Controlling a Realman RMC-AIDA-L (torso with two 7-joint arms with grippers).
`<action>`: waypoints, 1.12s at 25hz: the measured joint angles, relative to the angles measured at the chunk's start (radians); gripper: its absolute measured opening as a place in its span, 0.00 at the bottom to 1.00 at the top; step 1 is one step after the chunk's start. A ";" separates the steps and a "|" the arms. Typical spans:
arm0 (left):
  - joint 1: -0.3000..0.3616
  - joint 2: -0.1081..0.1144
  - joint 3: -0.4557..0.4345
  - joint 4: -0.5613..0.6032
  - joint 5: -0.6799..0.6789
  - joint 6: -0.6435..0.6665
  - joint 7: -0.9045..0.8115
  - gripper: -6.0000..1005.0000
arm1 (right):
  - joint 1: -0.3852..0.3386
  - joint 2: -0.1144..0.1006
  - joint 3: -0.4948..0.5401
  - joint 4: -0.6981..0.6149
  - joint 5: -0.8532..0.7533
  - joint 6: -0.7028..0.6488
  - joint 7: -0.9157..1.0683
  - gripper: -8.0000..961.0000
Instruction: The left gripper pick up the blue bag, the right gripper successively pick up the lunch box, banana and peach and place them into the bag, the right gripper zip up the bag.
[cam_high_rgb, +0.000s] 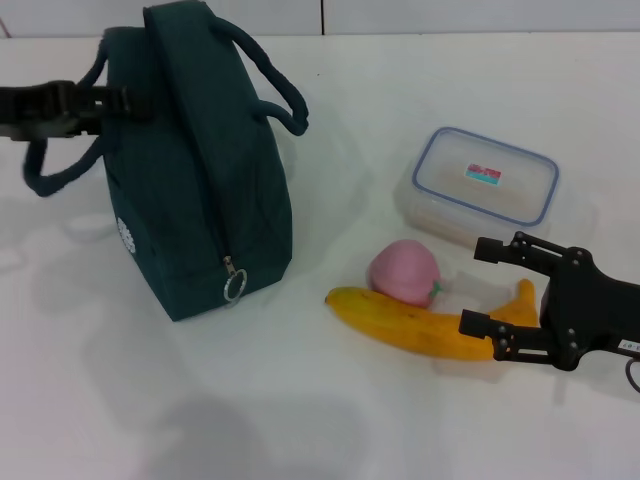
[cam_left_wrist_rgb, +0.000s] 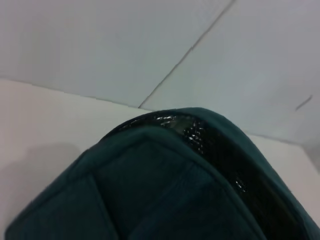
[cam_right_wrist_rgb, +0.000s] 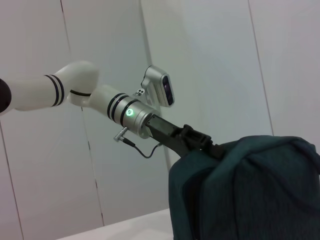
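Observation:
The blue bag (cam_high_rgb: 200, 170) stands upright on the white table at the left, its zipper open and the ring pull (cam_high_rgb: 234, 285) hanging at its near end. My left gripper (cam_high_rgb: 118, 101) reaches in from the left and is shut at the bag's top edge by the left handle; it also shows in the right wrist view (cam_right_wrist_rgb: 202, 143). The bag top fills the left wrist view (cam_left_wrist_rgb: 165, 195). The lunch box (cam_high_rgb: 485, 180) lies at the right. The banana (cam_high_rgb: 410, 325) and the pink peach (cam_high_rgb: 403, 272) lie in front of it. My right gripper (cam_high_rgb: 482, 288) is open, its jaws in the air above the banana's right end.
The white table (cam_high_rgb: 300, 420) runs to a pale wall at the back. The bag's two loop handles (cam_high_rgb: 285, 100) stick out to either side. The peach touches the banana's far side.

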 joint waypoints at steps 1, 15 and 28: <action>0.000 0.002 0.003 0.000 0.001 0.000 -0.020 0.80 | 0.000 0.000 0.000 0.000 0.001 -0.002 0.001 0.89; -0.005 0.033 0.055 -0.015 0.013 0.051 -0.162 0.47 | 0.005 -0.001 0.000 0.000 0.010 -0.009 0.017 0.89; -0.007 0.029 0.055 -0.015 -0.030 0.205 -0.171 0.08 | -0.035 -0.049 0.004 -0.011 0.139 -0.010 0.092 0.89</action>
